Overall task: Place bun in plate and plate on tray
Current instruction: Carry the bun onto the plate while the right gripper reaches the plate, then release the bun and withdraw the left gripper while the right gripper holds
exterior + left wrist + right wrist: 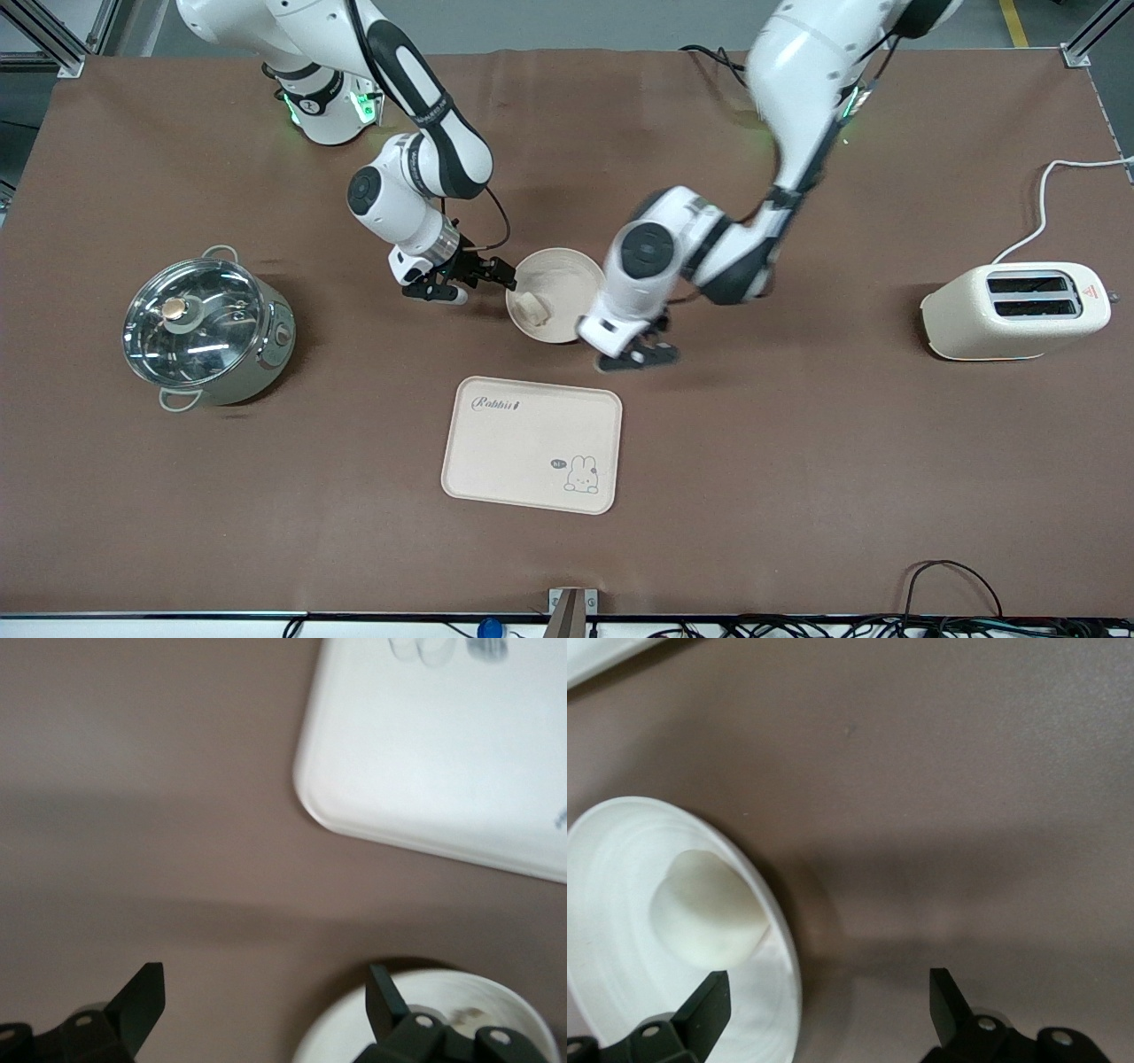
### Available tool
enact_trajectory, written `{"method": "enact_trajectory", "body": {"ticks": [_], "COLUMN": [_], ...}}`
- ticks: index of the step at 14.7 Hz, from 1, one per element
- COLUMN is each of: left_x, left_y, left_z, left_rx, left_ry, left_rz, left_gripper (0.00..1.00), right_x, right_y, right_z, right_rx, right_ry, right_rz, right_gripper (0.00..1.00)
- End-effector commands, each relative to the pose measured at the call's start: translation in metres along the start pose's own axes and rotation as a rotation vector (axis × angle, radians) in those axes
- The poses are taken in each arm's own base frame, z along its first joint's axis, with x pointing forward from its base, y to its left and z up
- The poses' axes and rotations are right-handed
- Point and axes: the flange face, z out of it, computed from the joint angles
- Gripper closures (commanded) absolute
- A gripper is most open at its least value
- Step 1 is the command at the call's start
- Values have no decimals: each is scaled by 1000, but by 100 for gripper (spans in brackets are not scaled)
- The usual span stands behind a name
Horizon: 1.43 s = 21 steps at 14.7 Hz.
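The bun (534, 307) lies in the round cream plate (567, 270) on the brown table. The plate stands farther from the front camera than the Rabbit tray (532, 443). My right gripper (478, 283) is open and low at the plate's rim on the right arm's side. In the right wrist view (828, 988) one finger is over the plate (620, 930) near the bun (704, 912), the other over bare table. My left gripper (640, 357) is open beside the plate's nearer edge. In its wrist view (266, 979) one finger is over the plate's rim (443, 983), with the tray (443, 753) close by.
A steel pot with a glass lid (208, 328) stands toward the right arm's end. A cream toaster (1014, 310) with a white cable stands toward the left arm's end. A corner of the tray (594, 656) shows in the right wrist view.
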Motion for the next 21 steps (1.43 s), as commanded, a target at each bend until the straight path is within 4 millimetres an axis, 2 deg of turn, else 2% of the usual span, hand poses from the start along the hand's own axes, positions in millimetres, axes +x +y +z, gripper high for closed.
{"method": "enact_trajectory", "body": {"ticks": [1, 3, 5, 7, 9, 11, 12, 15, 19, 21], "left_x": [44, 65, 71, 64, 42, 9, -2, -6, -5, -9], "left_y": [-99, -163, -223, -261, -292, -294, -294, -292, -301, -301], "left_z": [-72, -115, -161, -214, -270, -317, -330, -337, -340, -345], "left_rx": [26, 34, 53, 62, 70, 85, 81, 71, 67, 73], "left_ry": [26, 37, 33, 61, 67, 66, 73, 78, 81, 61], "left_rz": [93, 121, 96, 142, 139, 142, 141, 143, 142, 147], "left_gripper": [0, 0, 0, 0, 0, 0, 0, 0, 0, 0], "right_x": [-2, 0, 0, -9, -10, -12, -13, -14, -16, -16], "right_y": [-4, -7, -9, -16, -16, -18, -17, -17, -20, -19], "right_z": [6, 12, 19, 22, 23, 23, 24, 24, 22, 20], "right_rx": [3, 9, 12, 16, 13, 14, 12, 11, 16, 18], "right_ry": [20, 21, 18, 11, 9, 8, 6, 6, 5, 7], "right_rz": [13, 25, 40, 27, 25, 17, 13, 7, -27, -63], "right_gripper": [7, 18, 27, 37, 46, 52, 53, 71, 93, 99]}}
